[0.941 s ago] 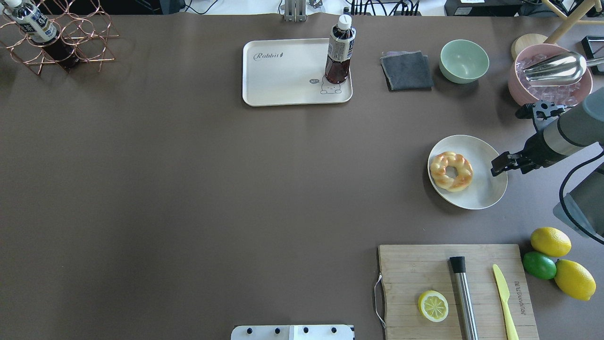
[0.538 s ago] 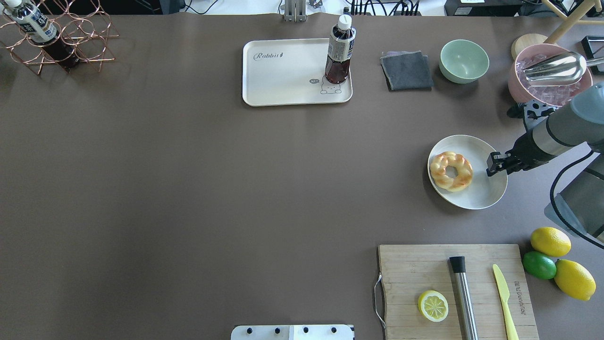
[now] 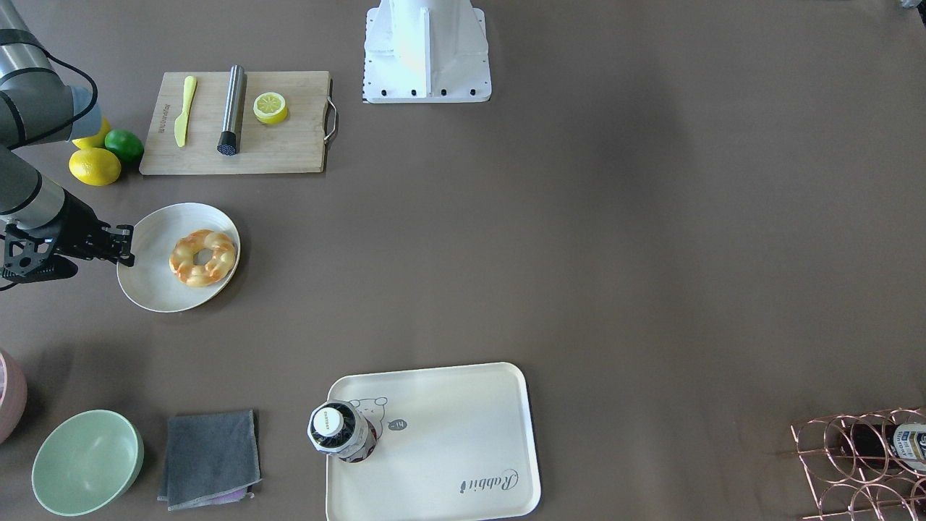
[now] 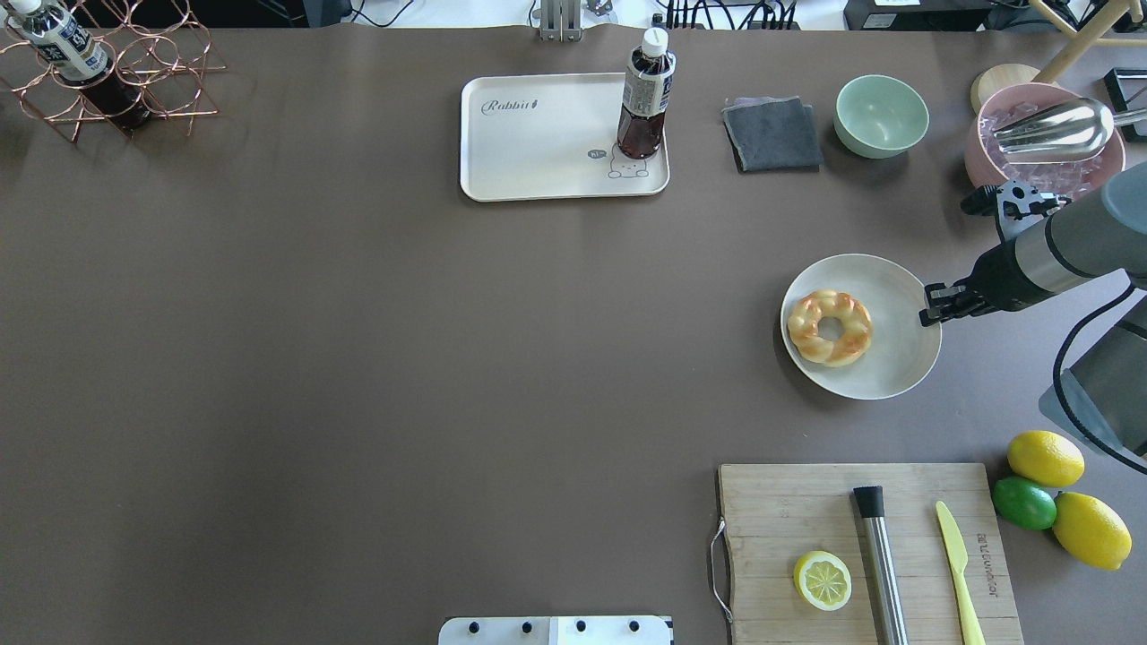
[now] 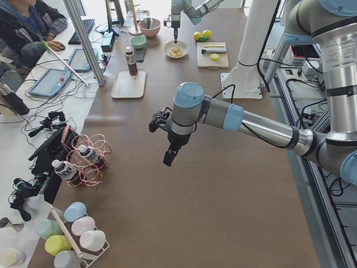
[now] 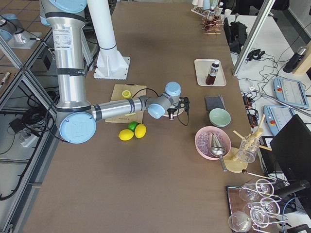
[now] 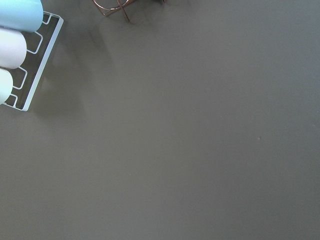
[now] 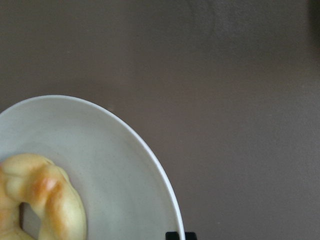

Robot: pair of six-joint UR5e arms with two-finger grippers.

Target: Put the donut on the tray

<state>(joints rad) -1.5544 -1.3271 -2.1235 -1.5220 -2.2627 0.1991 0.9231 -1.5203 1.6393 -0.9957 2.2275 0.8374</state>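
The donut (image 4: 829, 327) is golden-yellow and twisted, and it lies on a round white plate (image 4: 896, 367). It also shows in the front view (image 3: 203, 257) and the right wrist view (image 8: 40, 200). The cream tray (image 4: 538, 143) sits at the far middle of the table and carries an upright dark bottle (image 4: 645, 94). My right gripper (image 4: 928, 315) points down at the plate's right rim (image 8: 150, 150), with its jaws close together and its tips touching the rim. My left gripper (image 5: 167, 159) hangs over bare table far to the left. I cannot tell whether it is open or shut.
A wooden cutting board (image 4: 789, 511) with a lemon half (image 4: 823, 580), a metal rod and a knife lies near the front right. Lemons and a lime (image 4: 1044, 459) sit beside it. A grey cloth (image 4: 772, 134), a green bowl (image 4: 882, 116) and a pink ice bowl (image 4: 1044, 170) stand behind the plate.
My right gripper has moved left and down to the plate's right rim. The plate with the donut has slid a little to the left.
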